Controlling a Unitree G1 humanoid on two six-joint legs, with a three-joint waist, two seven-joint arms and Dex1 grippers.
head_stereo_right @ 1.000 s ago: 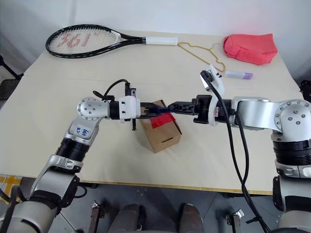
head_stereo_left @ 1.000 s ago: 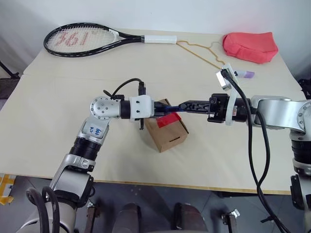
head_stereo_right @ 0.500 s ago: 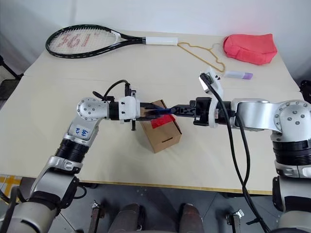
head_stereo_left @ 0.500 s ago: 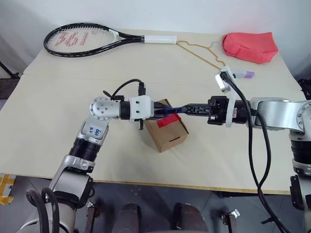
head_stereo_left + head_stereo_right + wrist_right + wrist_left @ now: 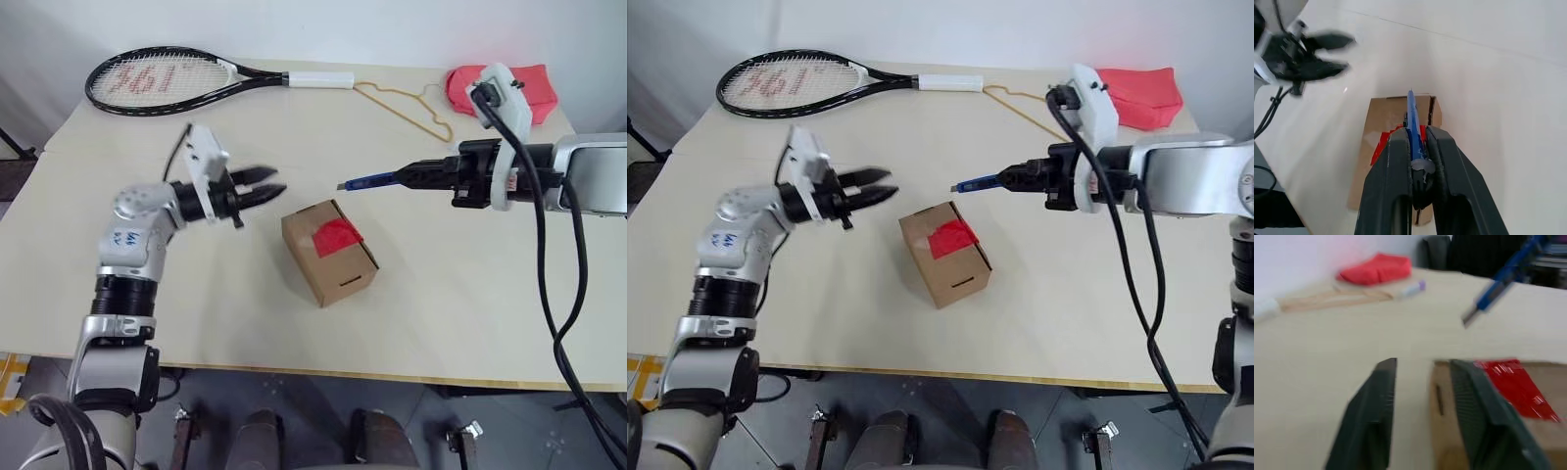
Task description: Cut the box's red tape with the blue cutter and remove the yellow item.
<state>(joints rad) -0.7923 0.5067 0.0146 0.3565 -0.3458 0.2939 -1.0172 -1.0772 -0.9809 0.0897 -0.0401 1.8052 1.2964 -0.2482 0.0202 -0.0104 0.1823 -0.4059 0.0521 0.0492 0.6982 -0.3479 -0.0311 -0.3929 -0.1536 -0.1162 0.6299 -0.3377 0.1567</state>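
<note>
The small brown cardboard box (image 5: pixel 329 251) stands near the middle of the pale wooden worktop (image 5: pixel 441 304), closed, with the wrinkled red tape (image 5: pixel 336 236) still stuck across its top seam. No cut in the tape can be made out from the head views.

Change since one second ago: both arms have withdrawn from the box. The left gripper (image 5: pixel 266 186), previously at the cutter above the box, now hovers to the box's left and clear of it; its jaws are parted and hold nothing. The right gripper (image 5: pixel 409 177), previously level with the box top, has lifted and pulled back toward the far right side of the worktop. Its jaws are clenched on the slim dark blue cutter (image 5: pixel 369 181), whose tip points toward the left arm and hangs above and behind the box without touching it.

Consequence for the task: the cutter is secured in the right jaws, but the box is not steadied. The box is judged to remain sealed, so the yellow item, presumably inside, is not visible.

Next step, as a judgement: brace the box with the left jaws, then bring the cutter tip back onto the tape.
</note>
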